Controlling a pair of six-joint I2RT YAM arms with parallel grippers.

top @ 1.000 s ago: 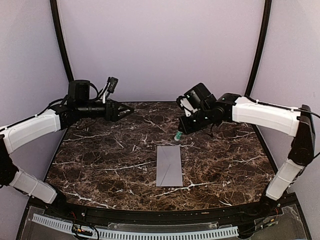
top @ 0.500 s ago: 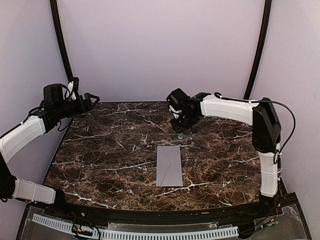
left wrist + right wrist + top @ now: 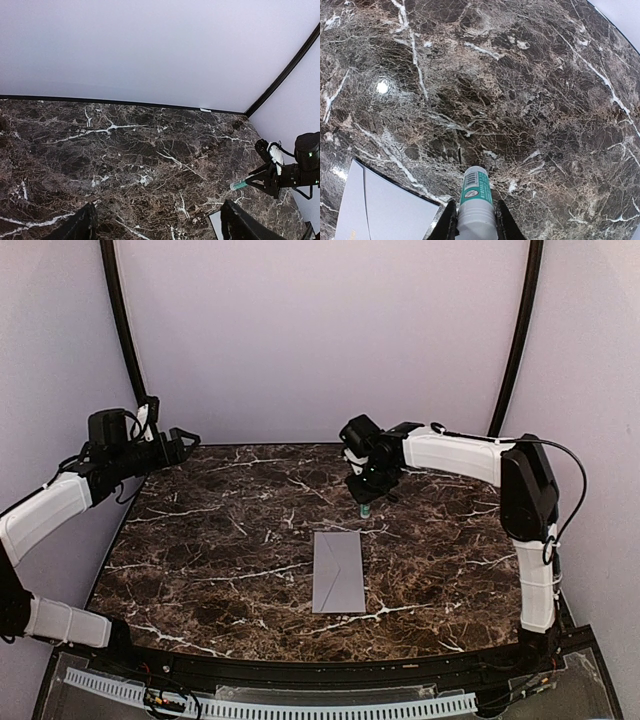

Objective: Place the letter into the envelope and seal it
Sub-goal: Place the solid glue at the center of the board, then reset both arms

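Observation:
The pale grey-lavender envelope [image 3: 338, 570] lies flat on the marble table, its long side running front to back; a corner of it shows in the right wrist view [image 3: 375, 210] and the left wrist view [image 3: 215, 221]. No letter shows in any view. My right gripper [image 3: 368, 486] [image 3: 475, 221] hangs just beyond the envelope's far end, shut on a white and green glue stick [image 3: 476, 197] [image 3: 364, 508] [image 3: 240, 184] that points down at the bare marble. My left gripper [image 3: 180, 443] [image 3: 157, 227] is high at the table's back left corner, open and holding nothing.
The dark marble table [image 3: 220, 540] is closed in by pale walls behind and at both sides, with black poles [image 3: 120, 330] in the back corners. A perforated white strip [image 3: 270, 705] runs along the near edge between the arm bases.
My left arm has drawn back to the far left corner with its jaws a bit wider. The right arm has refolded, the glue stick staying near the envelope's far end. The envelope has not moved.

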